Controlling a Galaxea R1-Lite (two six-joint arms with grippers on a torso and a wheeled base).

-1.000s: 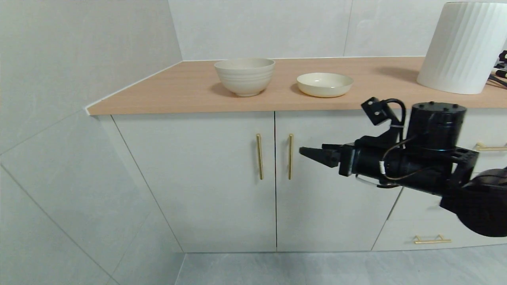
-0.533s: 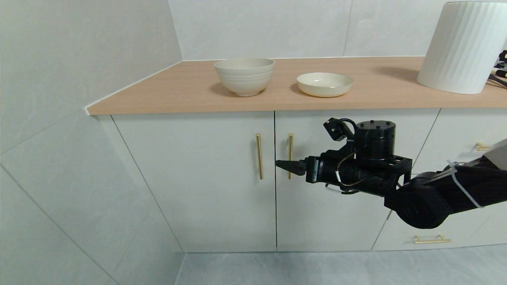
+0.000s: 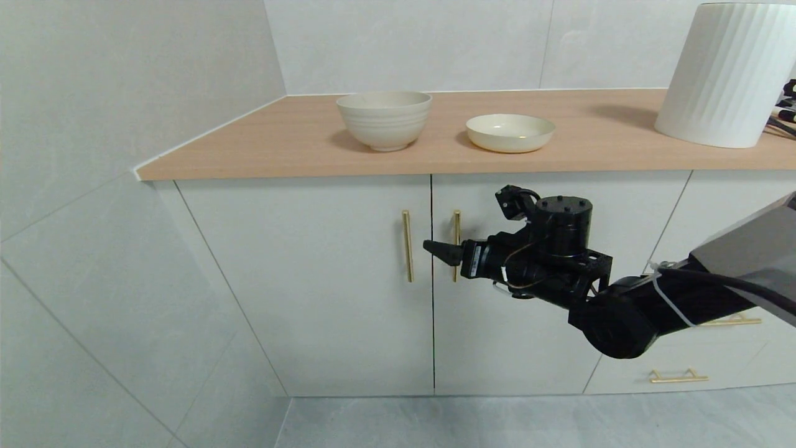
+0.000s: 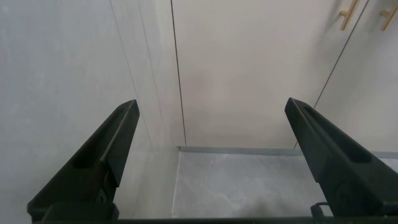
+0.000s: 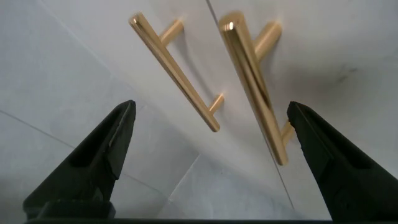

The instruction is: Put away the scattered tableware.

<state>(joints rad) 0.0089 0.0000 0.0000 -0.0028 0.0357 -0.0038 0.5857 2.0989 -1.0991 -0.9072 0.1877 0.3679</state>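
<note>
Your right tool (image 3: 438, 249) is spread wide and empty, its tips level with the brass handle (image 3: 456, 246) of the right cabinet door (image 3: 516, 336). Your left tool (image 4: 210, 107) is released too, low before the cabinet. Farther back, on the counter (image 3: 280, 149), the bowl (image 3: 384, 119) and the shallow dish (image 3: 510, 132) stand near each other, not touching.

No readable text or labels.

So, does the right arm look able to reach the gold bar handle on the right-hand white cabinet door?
Probably yes. The open right gripper sits just in front of that gold bar handle, and nothing stands between them.
</note>
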